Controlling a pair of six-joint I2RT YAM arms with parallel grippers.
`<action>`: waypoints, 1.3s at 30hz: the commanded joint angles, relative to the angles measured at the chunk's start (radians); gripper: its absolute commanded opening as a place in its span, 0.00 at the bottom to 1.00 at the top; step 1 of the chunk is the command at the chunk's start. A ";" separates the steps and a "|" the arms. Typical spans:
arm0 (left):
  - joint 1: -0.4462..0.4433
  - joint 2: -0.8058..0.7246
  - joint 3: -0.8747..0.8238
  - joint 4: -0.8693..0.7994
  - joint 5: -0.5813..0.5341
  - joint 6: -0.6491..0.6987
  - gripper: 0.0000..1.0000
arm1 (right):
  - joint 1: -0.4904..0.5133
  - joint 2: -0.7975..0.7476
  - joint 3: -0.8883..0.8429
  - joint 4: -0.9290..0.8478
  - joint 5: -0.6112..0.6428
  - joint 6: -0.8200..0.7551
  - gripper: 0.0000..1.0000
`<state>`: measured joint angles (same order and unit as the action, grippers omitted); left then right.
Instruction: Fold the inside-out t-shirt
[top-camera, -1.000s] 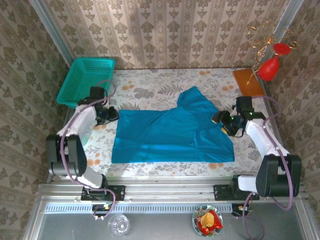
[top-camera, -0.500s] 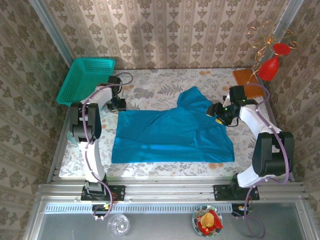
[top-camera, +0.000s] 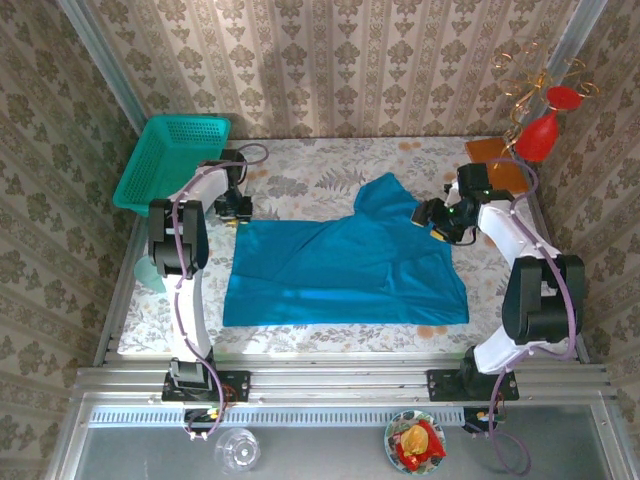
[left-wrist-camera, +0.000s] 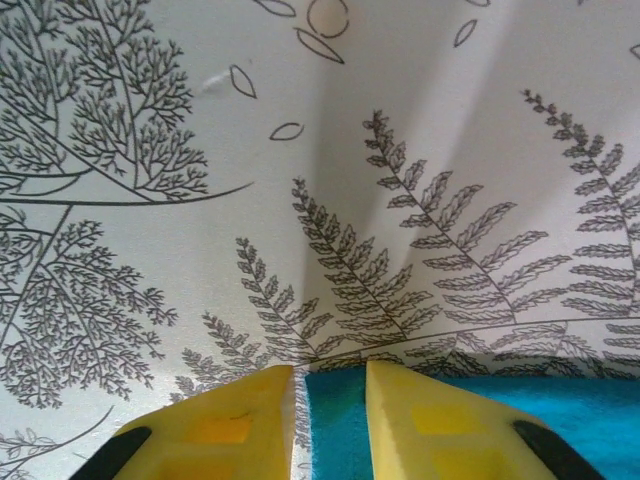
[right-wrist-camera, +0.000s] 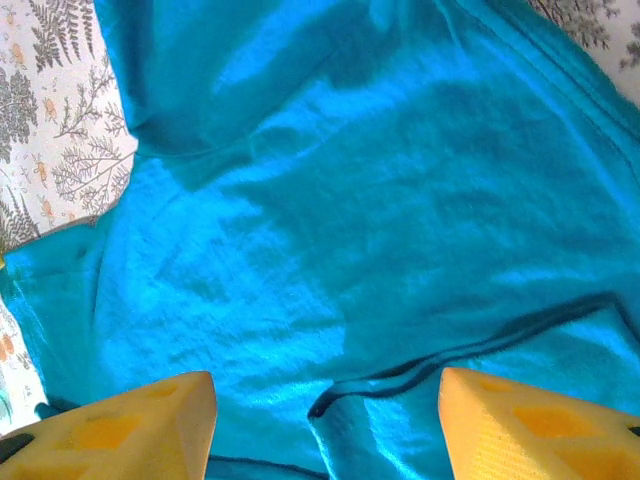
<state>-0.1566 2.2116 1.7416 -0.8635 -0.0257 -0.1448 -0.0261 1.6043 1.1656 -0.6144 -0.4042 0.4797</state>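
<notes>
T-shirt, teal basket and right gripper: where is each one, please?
t-shirt (top-camera: 340, 270), top view, middle of the cloth.
teal basket (top-camera: 172, 160), top view, its bare mesh floor.
right gripper (right-wrist-camera: 325, 385), right wrist view, the gap between its open fingers.

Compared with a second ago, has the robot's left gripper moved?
Yes. The left gripper has moved toward the far wall and slightly right, from beside the t-shirt's left edge to its far-left corner, level with the basket's near end.

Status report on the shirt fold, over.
Left gripper nearly closed at far-left corner of plain blue-teal cloth t-shirt, grip unconfirmed. Right gripper open over its right side. Teal plastic mesh basket stands apart.
</notes>
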 joint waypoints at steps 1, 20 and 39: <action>0.005 0.017 0.003 -0.044 0.030 0.019 0.25 | 0.016 0.056 0.067 -0.025 0.007 -0.050 0.62; 0.009 -0.041 0.043 -0.112 0.023 0.025 0.29 | 0.074 0.290 0.316 -0.093 0.041 -0.118 0.57; 0.025 0.082 0.103 -0.148 0.079 0.042 0.16 | 0.075 0.391 0.453 -0.096 0.066 -0.157 0.57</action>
<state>-0.1341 2.2635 1.8297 -0.9813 0.0330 -0.1192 0.0441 1.9518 1.5700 -0.6903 -0.3691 0.3611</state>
